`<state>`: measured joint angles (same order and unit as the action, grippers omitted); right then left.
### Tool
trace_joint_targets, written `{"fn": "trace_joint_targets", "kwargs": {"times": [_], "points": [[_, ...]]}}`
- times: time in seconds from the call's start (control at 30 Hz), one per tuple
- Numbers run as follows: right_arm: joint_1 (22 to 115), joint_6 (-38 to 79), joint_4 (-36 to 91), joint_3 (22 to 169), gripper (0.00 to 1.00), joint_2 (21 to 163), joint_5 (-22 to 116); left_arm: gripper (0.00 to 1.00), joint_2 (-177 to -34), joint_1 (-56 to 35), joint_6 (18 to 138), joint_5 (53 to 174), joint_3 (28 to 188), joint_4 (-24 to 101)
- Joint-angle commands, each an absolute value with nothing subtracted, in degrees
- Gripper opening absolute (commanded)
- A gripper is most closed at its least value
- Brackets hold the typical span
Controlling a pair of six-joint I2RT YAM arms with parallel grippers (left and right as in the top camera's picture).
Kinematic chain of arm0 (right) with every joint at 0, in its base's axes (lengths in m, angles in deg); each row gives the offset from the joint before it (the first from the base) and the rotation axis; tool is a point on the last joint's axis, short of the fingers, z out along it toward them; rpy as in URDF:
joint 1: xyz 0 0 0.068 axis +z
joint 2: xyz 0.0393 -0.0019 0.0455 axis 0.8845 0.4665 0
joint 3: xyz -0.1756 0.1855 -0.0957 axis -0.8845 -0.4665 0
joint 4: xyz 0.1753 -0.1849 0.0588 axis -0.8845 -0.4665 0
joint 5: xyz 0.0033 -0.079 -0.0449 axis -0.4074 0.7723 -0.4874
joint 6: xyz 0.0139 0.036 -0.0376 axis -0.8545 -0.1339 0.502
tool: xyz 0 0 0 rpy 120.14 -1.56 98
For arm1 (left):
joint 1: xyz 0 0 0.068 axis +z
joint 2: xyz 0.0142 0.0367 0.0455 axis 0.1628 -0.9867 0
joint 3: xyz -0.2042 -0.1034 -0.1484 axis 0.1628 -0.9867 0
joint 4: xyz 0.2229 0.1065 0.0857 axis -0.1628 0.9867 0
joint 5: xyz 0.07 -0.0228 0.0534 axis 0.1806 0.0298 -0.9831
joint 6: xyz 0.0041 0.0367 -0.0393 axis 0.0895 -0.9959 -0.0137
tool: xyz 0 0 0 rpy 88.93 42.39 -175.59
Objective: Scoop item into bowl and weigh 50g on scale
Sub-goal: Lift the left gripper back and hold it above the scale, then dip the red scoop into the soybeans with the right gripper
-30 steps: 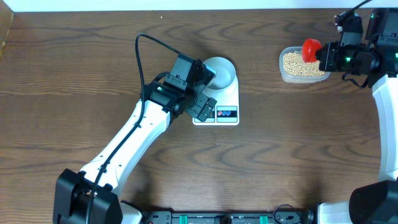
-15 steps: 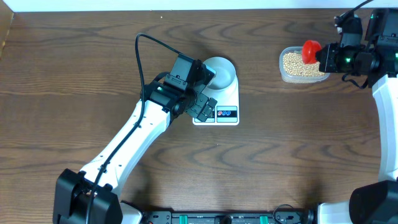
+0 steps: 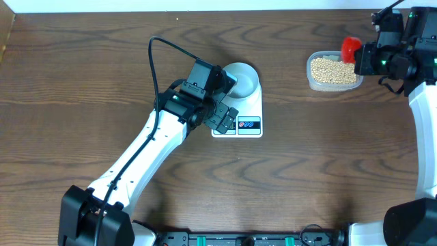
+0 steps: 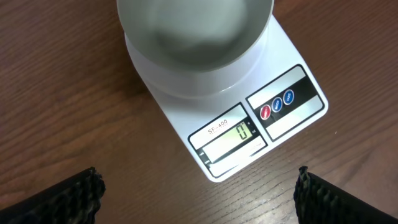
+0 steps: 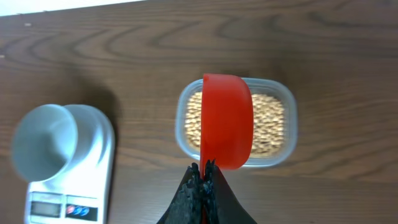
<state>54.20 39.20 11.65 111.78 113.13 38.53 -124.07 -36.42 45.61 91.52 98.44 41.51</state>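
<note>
The pale bowl [image 3: 242, 80] stands empty on the white scale [image 3: 249, 113]; in the left wrist view the bowl [image 4: 196, 37] sits on the scale [image 4: 292, 118], whose display reads 0. Tan beans [image 3: 332, 69] fill a clear tub [image 3: 314, 83] at the right rear, also in the right wrist view [image 5: 270, 124]. My right gripper [image 5: 203, 171] is shut on a red scoop [image 5: 227, 121] held on edge above the tub's right end, seen from overhead too [image 3: 351, 48]. My left gripper [image 4: 199, 193] is open and empty, hovering above the left side of the scale.
The left arm [image 3: 147, 147] stretches diagonally from the front left to the scale. The right arm [image 3: 423, 116] runs along the table's right edge. A white wall borders the table's far edge.
My right gripper has moved the red scoop to the right and slightly back, from over the tub's middle to its right end. The left arm has not moved.
</note>
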Motion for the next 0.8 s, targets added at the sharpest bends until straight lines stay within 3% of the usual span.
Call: {"fn": "trace_joint_targets", "kwargs": {"times": [0.0,0.53,0.77], "points": [[54.0,42.3,12.2,112.6,0.01,113.8,46.1,1.0,-123.2,-36.3,44.7,91.0,98.6,41.5],[54.0,39.4,14.5,112.6,0.01,127.8,46.1,1.0,-123.2,-36.3,44.7,91.0,98.6,41.5],[53.7,37.6,16.3,112.6,0.01,133.8,37.3,1.0,-123.1,-36.3,44.7,91.0,98.6,41.5]]}}
